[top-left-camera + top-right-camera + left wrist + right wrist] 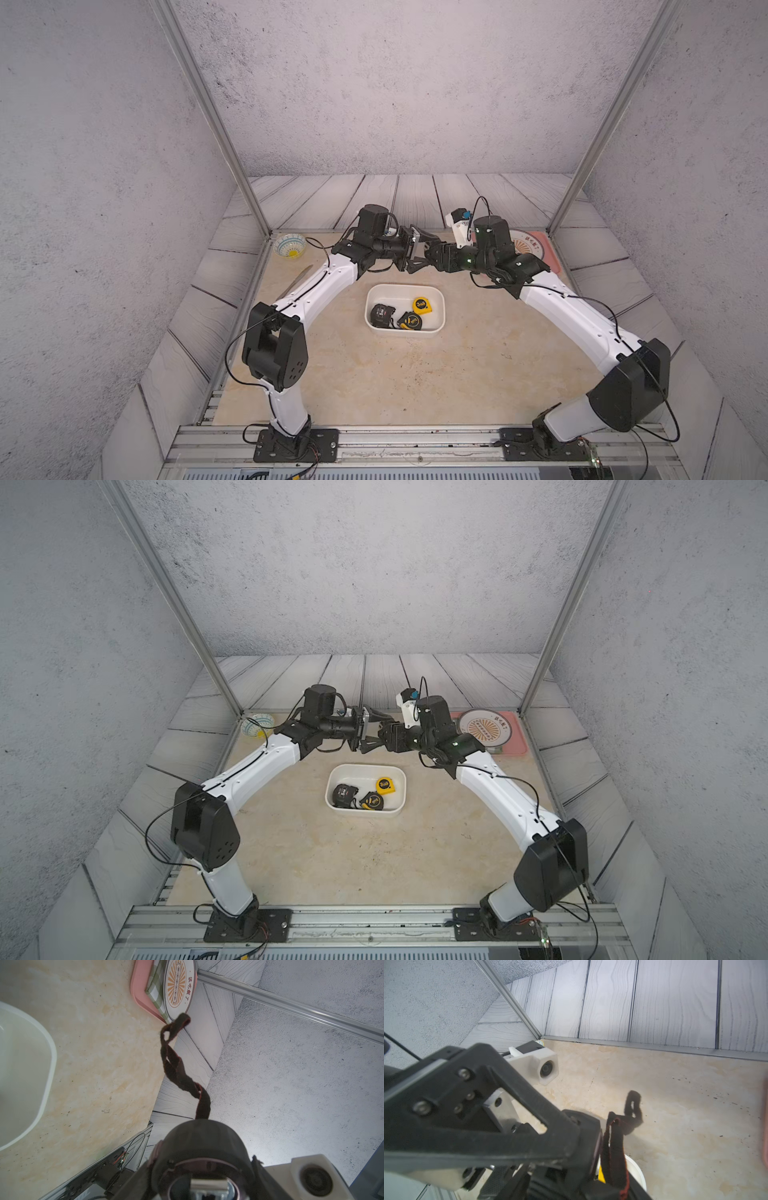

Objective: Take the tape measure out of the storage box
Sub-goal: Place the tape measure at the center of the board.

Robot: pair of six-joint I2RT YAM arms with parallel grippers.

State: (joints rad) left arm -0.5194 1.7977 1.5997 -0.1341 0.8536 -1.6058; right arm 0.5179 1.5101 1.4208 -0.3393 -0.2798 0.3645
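Black tape measure (579, 1126) is out of the storage box (403, 287) and held above the desk (415, 374) between the box and the far edge, with its strap (178, 1068) dangling. Left gripper (424, 251) is clamped on it. Right gripper (432, 254) meets it, but whether it grips cannot be told. Inside the box lie a black measure (381, 315), a black-and-yellow measure (411, 321) and a yellow measure (422, 304).
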